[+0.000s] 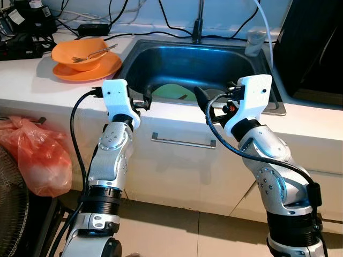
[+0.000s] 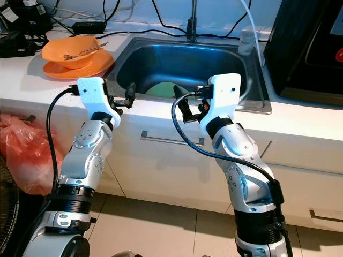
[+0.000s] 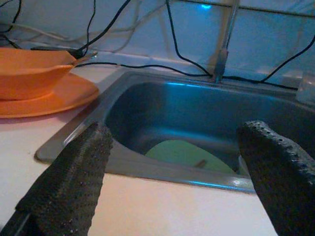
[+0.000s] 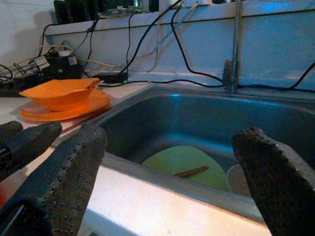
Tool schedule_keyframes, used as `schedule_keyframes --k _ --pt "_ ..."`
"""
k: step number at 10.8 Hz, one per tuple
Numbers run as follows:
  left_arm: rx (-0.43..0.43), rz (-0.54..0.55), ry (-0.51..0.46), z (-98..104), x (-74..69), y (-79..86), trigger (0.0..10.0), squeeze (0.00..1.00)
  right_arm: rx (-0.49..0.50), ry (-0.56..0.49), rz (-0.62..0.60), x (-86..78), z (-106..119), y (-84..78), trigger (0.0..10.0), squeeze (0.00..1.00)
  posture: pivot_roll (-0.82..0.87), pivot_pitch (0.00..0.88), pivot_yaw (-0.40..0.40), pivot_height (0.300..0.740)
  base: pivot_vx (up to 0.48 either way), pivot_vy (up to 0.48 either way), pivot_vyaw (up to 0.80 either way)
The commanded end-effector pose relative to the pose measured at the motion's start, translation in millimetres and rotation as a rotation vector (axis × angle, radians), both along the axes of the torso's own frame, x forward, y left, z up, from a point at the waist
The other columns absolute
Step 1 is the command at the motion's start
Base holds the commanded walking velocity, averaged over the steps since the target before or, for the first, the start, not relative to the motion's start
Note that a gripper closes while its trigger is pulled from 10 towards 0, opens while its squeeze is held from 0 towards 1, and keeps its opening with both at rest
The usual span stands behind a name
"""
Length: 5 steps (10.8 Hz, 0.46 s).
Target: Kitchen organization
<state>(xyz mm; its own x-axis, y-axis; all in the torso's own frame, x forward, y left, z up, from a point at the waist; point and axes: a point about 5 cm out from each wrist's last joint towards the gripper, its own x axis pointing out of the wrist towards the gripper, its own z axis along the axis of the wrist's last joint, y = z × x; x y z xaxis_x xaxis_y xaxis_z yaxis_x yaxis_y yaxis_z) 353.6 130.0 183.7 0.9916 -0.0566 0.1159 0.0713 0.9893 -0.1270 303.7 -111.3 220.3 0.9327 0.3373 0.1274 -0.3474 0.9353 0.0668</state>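
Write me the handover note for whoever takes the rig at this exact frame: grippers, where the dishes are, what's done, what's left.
Left gripper: open, empty, held at the front edge of the sink.
Right gripper: open, empty, also at the sink's front edge.
In the sink: a green plate with a brown stick-like utensil lying on it, and a white dish beside it.
On the counter left of the sink: an orange bowl holding a fork, sitting on an orange plate.
Done: nothing grasped yet.
Left: probably clearing the sink items, then sorting the orange stack.
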Motion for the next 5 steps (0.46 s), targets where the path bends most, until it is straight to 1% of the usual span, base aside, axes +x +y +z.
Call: schedule_keyframes --k 1,2,4,5 --pt "-0.022 -0.001 0.01 -0.3 1.9 0.0 10.0 0.0 -0.001 -0.02 0.0 0.2 4.9 0.5 10.0 0.0 -0.01 0.016 0.029 0.74 0.0 0.0 0.0" --pt "-0.029 -0.015 0.012 1.3 2.8 -3.6 10.0 0.0 0.001 -0.017 -0.005 0.7 4.9 -0.9 10.0 0.0 -0.01 0.019 0.028 0.74 0.0 0.0 0.0" --pt "-0.032 -0.02 0.02 1.3 3.8 -4.1 10.0 0.0 0.003 -0.015 -0.006 1.7 4.4 -0.1 10.0 0.0 -0.01 0.019 0.028 0.74 0.0 0.351 0.0" --pt "-0.031 -0.017 0.024 0.9 4.3 -3.7 10.0 0.0 0.004 -0.016 -0.008 2.1 4.7 0.1 10.0 0.0 -0.01 0.017 0.031 0.74 0.0 0.48 0.0"
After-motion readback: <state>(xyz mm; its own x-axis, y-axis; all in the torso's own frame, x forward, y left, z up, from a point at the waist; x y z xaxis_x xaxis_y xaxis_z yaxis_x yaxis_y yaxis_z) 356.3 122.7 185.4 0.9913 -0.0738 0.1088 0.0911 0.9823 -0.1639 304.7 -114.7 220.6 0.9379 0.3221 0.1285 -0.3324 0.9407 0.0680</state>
